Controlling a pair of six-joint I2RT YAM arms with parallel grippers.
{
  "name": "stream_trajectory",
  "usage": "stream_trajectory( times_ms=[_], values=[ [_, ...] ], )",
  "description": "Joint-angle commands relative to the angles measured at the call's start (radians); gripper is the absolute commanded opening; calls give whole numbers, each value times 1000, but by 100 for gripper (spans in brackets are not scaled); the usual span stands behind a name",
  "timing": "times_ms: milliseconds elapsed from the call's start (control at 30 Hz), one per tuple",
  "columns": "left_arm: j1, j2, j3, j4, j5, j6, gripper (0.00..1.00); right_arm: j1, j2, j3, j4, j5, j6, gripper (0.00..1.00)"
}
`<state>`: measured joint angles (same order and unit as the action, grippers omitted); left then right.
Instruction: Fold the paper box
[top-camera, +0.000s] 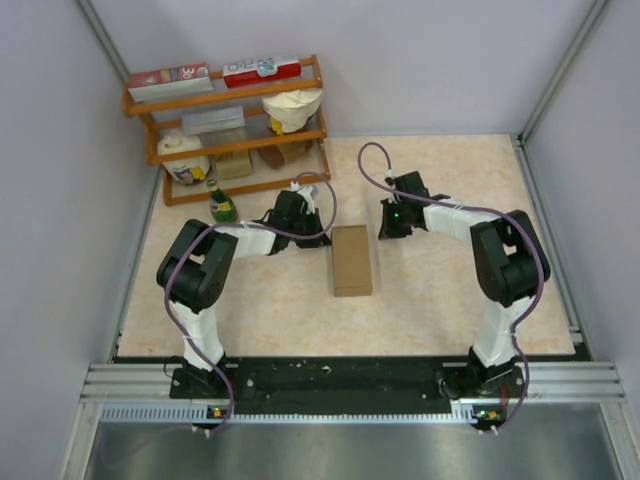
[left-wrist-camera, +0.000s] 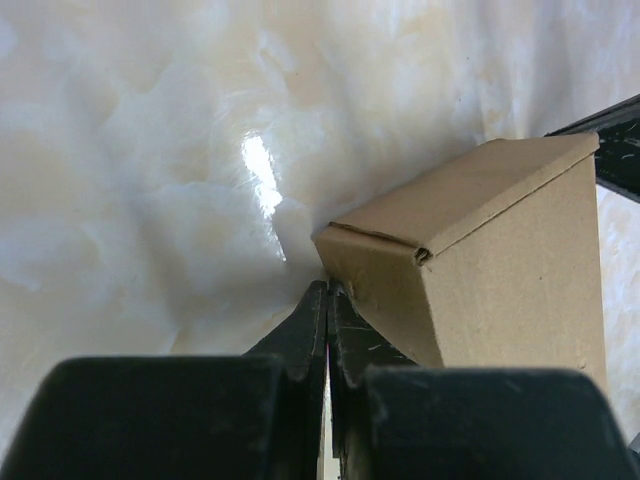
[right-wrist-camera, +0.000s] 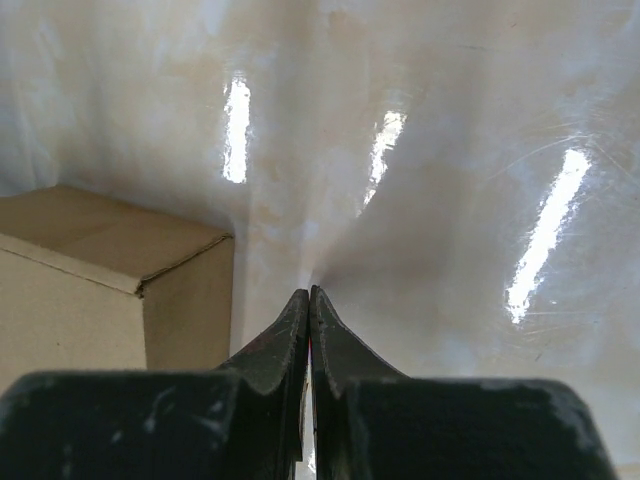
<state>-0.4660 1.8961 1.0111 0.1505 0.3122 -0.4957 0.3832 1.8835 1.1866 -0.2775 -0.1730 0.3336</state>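
Paper box (top-camera: 352, 260) w/ left gripper (left-wrist-camera: 328, 292) at corner, right gripper (right-wrist-camera: 308, 296) nr side.

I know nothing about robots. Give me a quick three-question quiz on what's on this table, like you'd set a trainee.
1. True or false: the right gripper is holding the paper box.
2. The paper box looks like: A) a flat unfolded sheet; B) a closed block lying on the table; C) a crushed heap.
3. Fill in: the left gripper has its jaws ___.

Key: 1 false, it is shut on nothing, with bare table between it and the box. 2 B. 3 shut.
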Motion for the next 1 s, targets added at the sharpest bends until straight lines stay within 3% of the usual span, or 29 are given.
stream_trajectory(
  times_ms=[0, 633, 967],
  values=[
    [3, 37, 17, 14, 19, -1, 0, 11, -1, 18, 14, -60, 13, 0],
    [-48, 55, 14, 31, 31, -9, 0, 140, 46, 74, -6, -36, 94, 0],
    [-65, -37, -58, -126, -143, 14, 0, 102, -38, -1, -37, 55, 91, 0]
  ],
)
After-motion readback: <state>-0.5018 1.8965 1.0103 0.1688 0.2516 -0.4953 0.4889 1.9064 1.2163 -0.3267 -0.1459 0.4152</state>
